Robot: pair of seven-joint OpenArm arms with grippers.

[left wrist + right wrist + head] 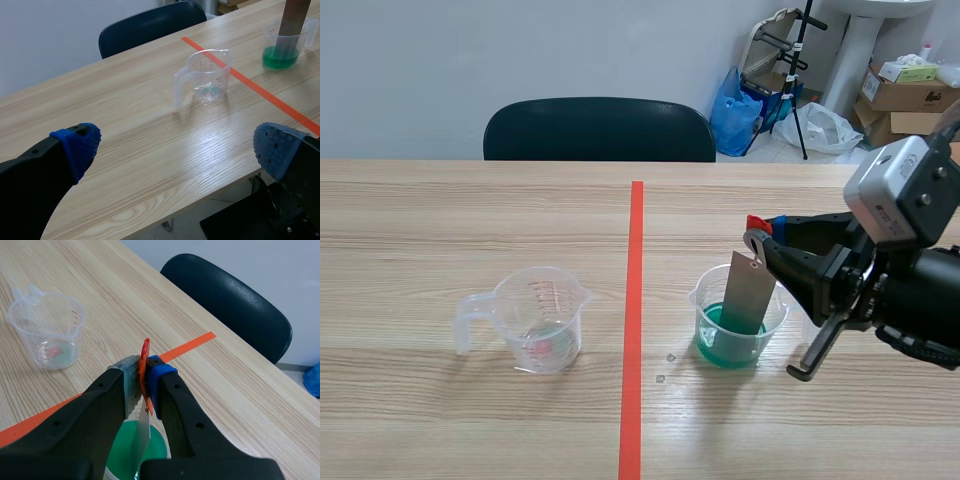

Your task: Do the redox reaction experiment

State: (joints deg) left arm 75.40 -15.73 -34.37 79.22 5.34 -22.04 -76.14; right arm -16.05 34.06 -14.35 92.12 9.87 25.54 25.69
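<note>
A grey metal strip (745,292) with a red tab at its top stands tilted in a clear beaker (728,338) of green liquid, right of the tape line. My right gripper (757,238) is shut on the strip's top end, just above the beaker. In the right wrist view the red tab (145,352) is pinched between the pads and the strip (144,432) hangs down into the green liquid (122,452). An empty clear measuring cup (540,320) with a handle stands left of the line. My left gripper (175,145) is open over the table's near edge, far from the cup (207,82).
An orange-red tape line (633,330) runs down the table's middle. A dark chair (600,130) stands behind the far edge. Small drops (665,360) lie beside the green beaker. Boxes and bags sit on the floor at the back right.
</note>
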